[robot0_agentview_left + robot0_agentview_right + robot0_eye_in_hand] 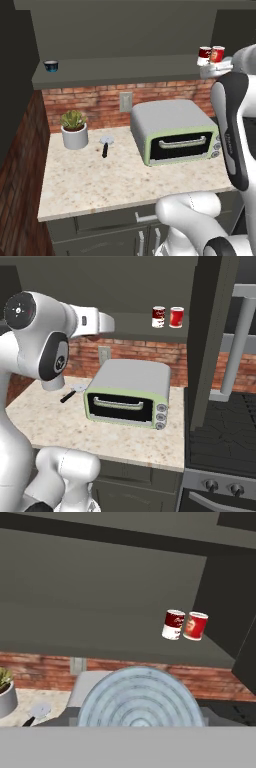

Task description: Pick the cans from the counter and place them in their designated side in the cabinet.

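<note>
Cans on the cabinet [125,70] shelf, upper right: two cylinders side by side with a small gap between them, a dark red and white can [173,624] and a brighter red can [195,626]; label writing too small to read. The pincer [111,323] is spread wide around a third can [140,699], whose grey lid with concentric ribs sits at bottom centre of the hand view. Speckled beige stone worktop [100,185] carries one pale-green toaster oven [175,131].

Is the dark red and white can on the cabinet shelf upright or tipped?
Upright: the dark red and white can stands on end on the cabinet shelf, beside a brighter red can.
</note>
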Robot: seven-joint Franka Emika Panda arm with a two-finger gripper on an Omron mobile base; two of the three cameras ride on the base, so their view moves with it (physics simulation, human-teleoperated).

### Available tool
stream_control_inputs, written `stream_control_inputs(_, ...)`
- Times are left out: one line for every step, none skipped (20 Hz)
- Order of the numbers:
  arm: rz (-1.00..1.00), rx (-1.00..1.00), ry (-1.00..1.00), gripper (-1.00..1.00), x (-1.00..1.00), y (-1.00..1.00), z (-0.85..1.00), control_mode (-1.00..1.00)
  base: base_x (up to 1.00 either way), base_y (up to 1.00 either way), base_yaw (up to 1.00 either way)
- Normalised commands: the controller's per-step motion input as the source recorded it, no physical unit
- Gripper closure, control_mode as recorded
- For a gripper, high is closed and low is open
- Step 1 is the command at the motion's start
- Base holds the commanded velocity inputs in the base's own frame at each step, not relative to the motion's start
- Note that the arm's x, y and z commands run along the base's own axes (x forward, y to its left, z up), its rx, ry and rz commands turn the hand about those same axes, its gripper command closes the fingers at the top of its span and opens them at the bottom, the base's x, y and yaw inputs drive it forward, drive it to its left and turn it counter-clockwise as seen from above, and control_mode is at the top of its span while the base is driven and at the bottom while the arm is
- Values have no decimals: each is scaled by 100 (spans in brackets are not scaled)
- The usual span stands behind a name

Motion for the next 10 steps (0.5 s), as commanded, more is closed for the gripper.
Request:
stream_control_inputs(0, 0, 0, 100, 21, -7, 0, -100, 0, 0, 0)
stream_control_inputs(0, 0, 0, 100, 16, -3, 0, -100, 0, 0, 0)
stream_control_inputs(0, 0, 0, 100, 13, -4, 0, -100, 0, 0, 0)
stream_control_inputs(0, 0, 0, 100, 15, -4, 0, -100, 0, 0, 0)
stream_control_inputs(0, 0, -1, 100, 16, -3, 0, -100, 0, 0, 0)
stream_control_inputs(0, 0, -1, 100, 17, -2, -1, -100, 0, 0, 0)
stream_control_inputs(0, 0, 0, 100, 19, -3, -1, -100, 0, 0, 0)
stream_control_inputs(0, 0, 0, 100, 19, -3, 0, -100, 0, 0, 0)
stream_control_inputs(0, 0, 0, 100, 19, -4, 0, -100, 0, 0, 0)
stream_control_inputs(0, 0, 0, 100, 20, -5, 0, -100, 0, 0, 0)
